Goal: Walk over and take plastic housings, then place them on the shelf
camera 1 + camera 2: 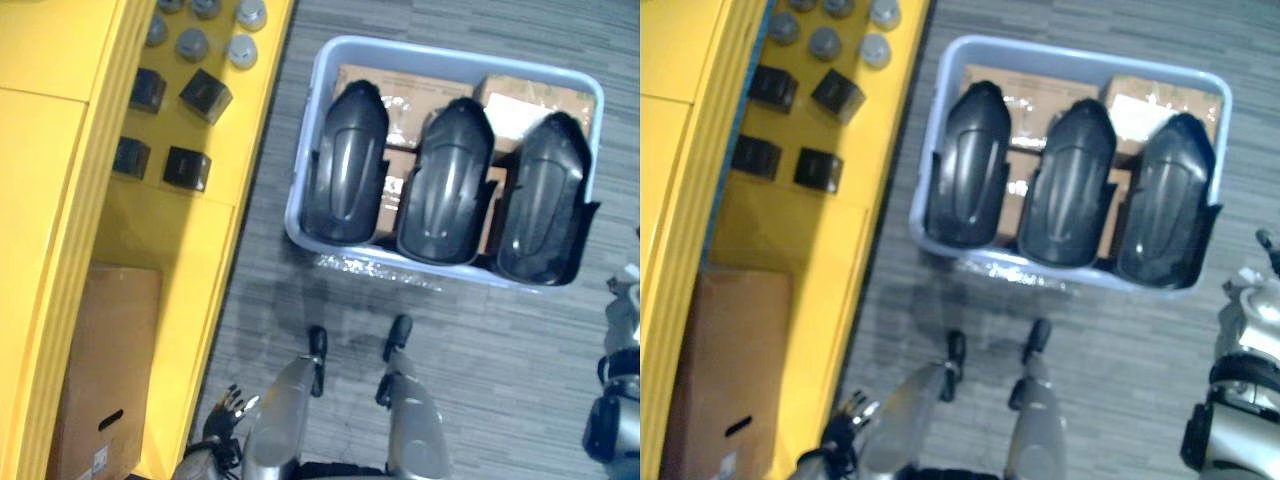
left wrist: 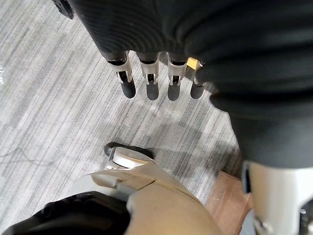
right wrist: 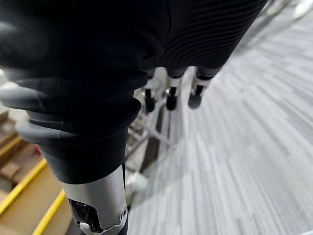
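Three dark plastic housings stand in a pale blue bin; left hand and right hand hang open, empty.

Bright even light, soft shadows on the floor

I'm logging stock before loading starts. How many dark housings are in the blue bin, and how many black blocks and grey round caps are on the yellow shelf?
Dark housings: 3
Black blocks: 4
Grey round caps: 6
Total: 13
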